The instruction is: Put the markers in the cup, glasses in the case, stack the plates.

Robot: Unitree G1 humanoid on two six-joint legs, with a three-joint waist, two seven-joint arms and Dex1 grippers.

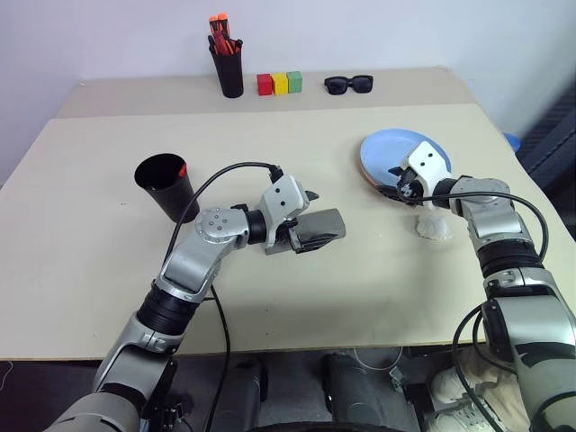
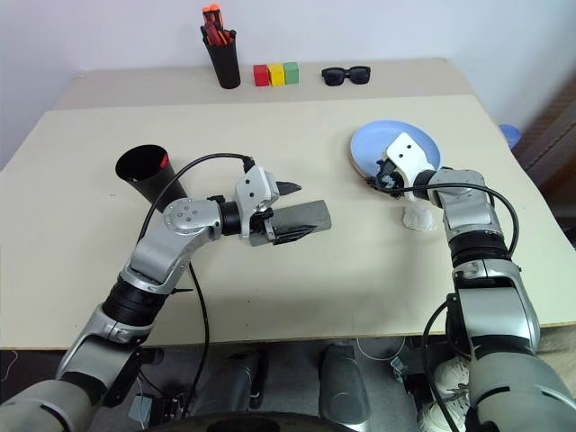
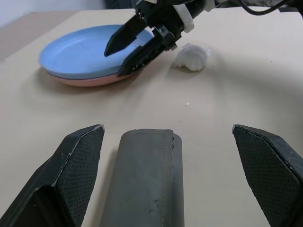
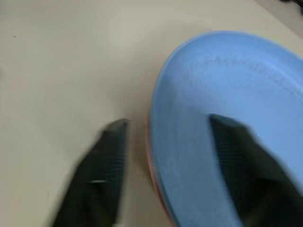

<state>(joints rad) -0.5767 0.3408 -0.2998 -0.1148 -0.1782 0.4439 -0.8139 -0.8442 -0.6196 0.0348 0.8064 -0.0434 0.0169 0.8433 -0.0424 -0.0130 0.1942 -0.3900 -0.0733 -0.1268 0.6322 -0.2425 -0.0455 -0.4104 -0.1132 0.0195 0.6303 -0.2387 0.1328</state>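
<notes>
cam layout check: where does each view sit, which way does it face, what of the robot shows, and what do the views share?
Left and right eye views: on the head, looking forward and down over the table; both arms show.
Left wrist view: on the left wrist, looking along the open left gripper over the grey case toward the plates; its two fingers show.
Right wrist view: on the right wrist, looking down at the blue plate; the right gripper straddles its rim.
Shared: all see the blue plate atop the pink plate; the left wrist view also sees the right gripper.
</notes>
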